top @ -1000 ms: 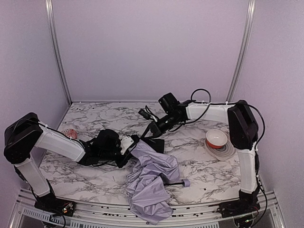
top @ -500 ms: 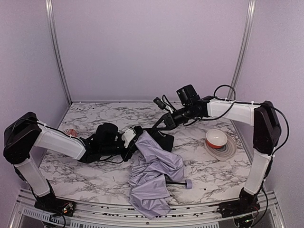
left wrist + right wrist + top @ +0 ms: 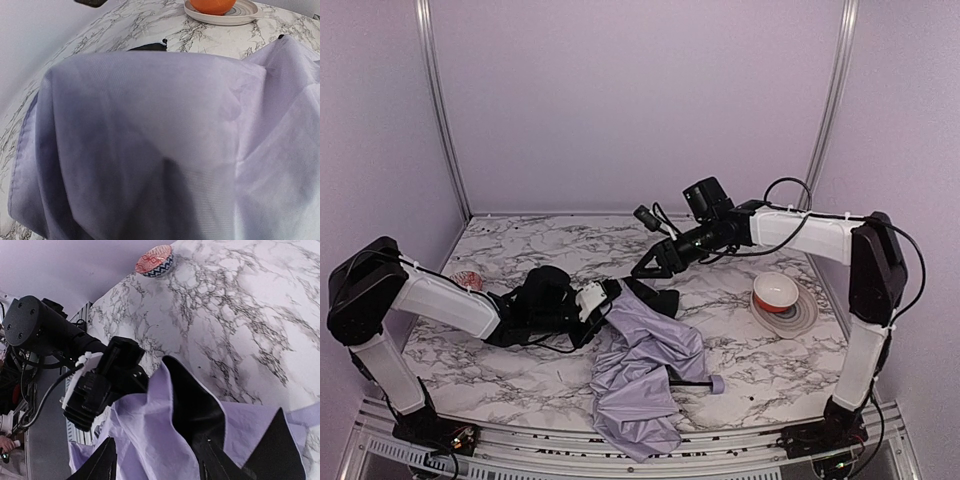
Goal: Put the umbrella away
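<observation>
I am gathering the pale lavender fabric umbrella (image 3: 645, 370): left gripper (image 3: 603, 296) clenched on it, right gripper (image 3: 645, 268) released, regrasp next.

The pale lavender-white cloth umbrella (image 3: 150, 125) is a fine woven fabric, matt, lying in soft creases. Its black inner side (image 3: 192, 405) is cloth too, and just as dull. The white marble-patterned surface (image 3: 510, 365) with dark veins is smooth, with a faint sheen. The orange-and-white round bowl (image 3: 776, 290) looks glazed and glossy. It sits on a pale ridged plate (image 3: 245, 12) with a softer shine. The robot arms (image 3: 445, 298) have smooth white plastic shells and matt black joints. The upright corner rails (image 3: 438, 110) are silvery metal, and the lilac walls (image 3: 640, 100) are flat and matt.
</observation>
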Controlling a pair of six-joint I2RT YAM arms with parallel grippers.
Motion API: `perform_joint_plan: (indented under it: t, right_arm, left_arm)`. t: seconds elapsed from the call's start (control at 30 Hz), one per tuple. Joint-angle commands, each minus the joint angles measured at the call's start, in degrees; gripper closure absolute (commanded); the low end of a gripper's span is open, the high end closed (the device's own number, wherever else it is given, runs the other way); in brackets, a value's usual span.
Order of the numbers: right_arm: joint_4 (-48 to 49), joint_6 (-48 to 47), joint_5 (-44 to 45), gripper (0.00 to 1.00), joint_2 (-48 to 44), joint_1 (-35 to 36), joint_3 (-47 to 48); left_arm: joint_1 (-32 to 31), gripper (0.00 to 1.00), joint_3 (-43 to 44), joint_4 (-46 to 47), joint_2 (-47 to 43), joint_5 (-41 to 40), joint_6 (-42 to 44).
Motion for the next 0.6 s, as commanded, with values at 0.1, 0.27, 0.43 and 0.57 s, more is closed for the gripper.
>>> perform_joint_plan:
  t: [0.1,0.27,0.43,0.57]
  right_arm:
    - [-3.01,-1.03,-4.11,0.44,7.19,4.69,7.23]
    - [-4.34,-1.35,-4.65,0.55,8.97,4.98,8.25]
    - [-3.62,-1.04,-4.07,0.5,8.68,4.66,7.93]
    - [-2.62,-1.16,-6.54,0.51,8.48,4.26,7.09]
  left_arm:
    - [-0.21,1.0,0.57,-1.94,-0.07,-0.19,0.83]
    - [-0.21,1.0,-0.23,-1.94,-0.82,0.07,0.6]
    - [-0.21,1.0,-0.97,-1.78,-1.58,0.7,0.1]
    - [-0.16,0.97,-1.32,-1.39,-1.18,0.61,-0.11]
